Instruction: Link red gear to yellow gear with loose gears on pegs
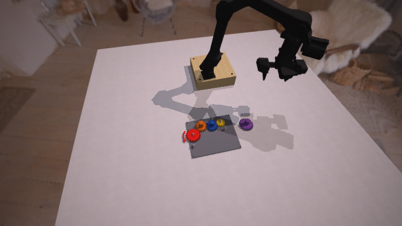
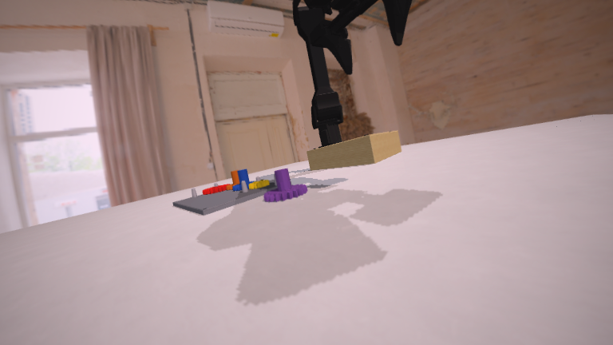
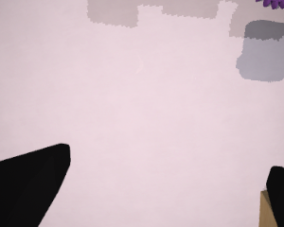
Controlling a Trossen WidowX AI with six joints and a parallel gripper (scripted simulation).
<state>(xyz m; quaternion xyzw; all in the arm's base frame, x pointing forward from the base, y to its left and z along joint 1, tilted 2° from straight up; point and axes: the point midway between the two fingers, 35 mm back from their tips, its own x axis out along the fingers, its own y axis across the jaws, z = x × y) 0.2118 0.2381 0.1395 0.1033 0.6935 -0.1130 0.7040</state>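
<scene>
The claw hangs wide open and empty, its fingertips pointing down.

The base block looks like pale, matt wood; the 5 gears look like matt plastic.
</scene>
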